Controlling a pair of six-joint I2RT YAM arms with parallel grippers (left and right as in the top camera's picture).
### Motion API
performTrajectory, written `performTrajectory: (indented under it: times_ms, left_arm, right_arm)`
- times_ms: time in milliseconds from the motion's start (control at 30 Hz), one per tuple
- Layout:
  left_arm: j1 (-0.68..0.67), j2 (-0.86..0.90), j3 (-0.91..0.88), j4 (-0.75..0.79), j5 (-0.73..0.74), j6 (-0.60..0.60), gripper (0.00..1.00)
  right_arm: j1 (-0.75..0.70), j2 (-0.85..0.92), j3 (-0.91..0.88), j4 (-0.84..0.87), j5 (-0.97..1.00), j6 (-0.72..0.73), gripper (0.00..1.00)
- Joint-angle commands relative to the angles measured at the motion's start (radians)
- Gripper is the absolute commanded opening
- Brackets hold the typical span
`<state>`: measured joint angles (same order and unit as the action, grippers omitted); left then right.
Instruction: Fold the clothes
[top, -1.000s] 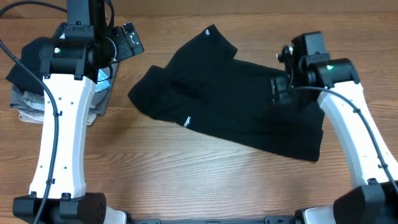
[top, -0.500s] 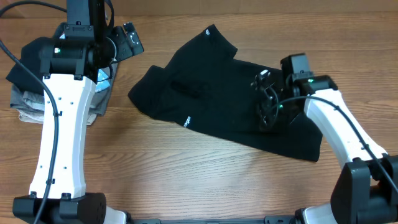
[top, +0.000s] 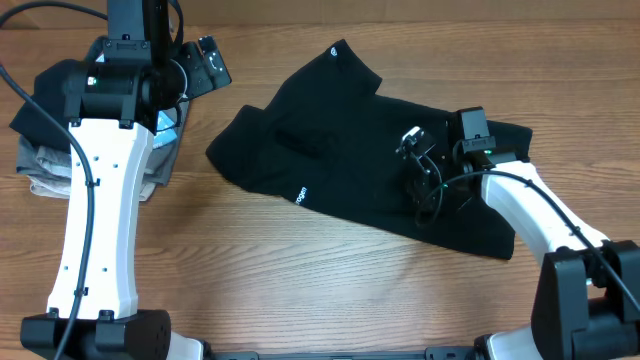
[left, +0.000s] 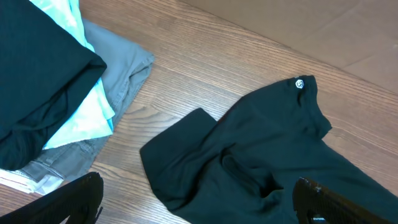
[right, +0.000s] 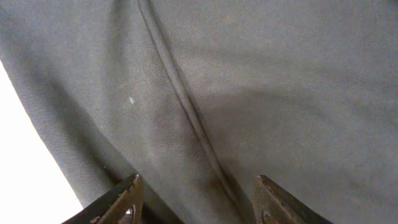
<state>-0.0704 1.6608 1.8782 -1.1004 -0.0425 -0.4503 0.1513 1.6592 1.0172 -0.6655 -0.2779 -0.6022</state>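
— Black cloth, soft and slack: the T-shirt (top: 350, 150) lies spread but rumpled on the bench (top: 300, 280), directly under the right jaws. What could spoil it from here?

— Those jaws stand apart, with a seam (right: 186, 118) running between the fingertips (right: 127, 199) and nothing pinched. If they bite there, I'd guess they take the wrong number of layers. A lift would then bunch the shirt rather than fold it.

— And the left jaws?

— Wide apart and empty, well off from the shirt. The pile of folded clothes (left: 118, 68) sits ahead of them and to the left. One arm pulling alone could drag the cloth askew.

— What can't you make out?

— How many layers lie beneath the right jaws, since black on black swallows the creases. I also can't tell whether the fingertips touch the cloth. From above, the right arm (top: 530, 215) covers part of the shirt. The pale patch left of the right jaws is washed out; it is probably bench.
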Motion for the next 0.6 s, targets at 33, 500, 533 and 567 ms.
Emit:
performTrajectory:
  times_ms: [33, 500, 533, 567]
  left_arm:
    - [-0.001, 0.006, 0.0, 0.0, -0.017, 0.001, 1.0]
    - [-0.001, 0.006, 0.0, 0.0, -0.017, 0.001, 1.0]
    - [-0.001, 0.006, 0.0, 0.0, -0.017, 0.001, 1.0]
    - [-0.001, 0.006, 0.0, 0.0, -0.017, 0.001, 1.0]
  right_arm:
    - [0.006, 0.066, -0.024, 0.011, -0.025, -0.004, 0.55]
    - [0.006, 0.128, -0.017, 0.033, -0.031, 0.034, 0.09]
    - [0.006, 0.128, -0.013, 0.032, -0.031, 0.034, 0.05]
    - [0.005, 0.127, -0.002, 0.025, -0.03, 0.034, 0.04]
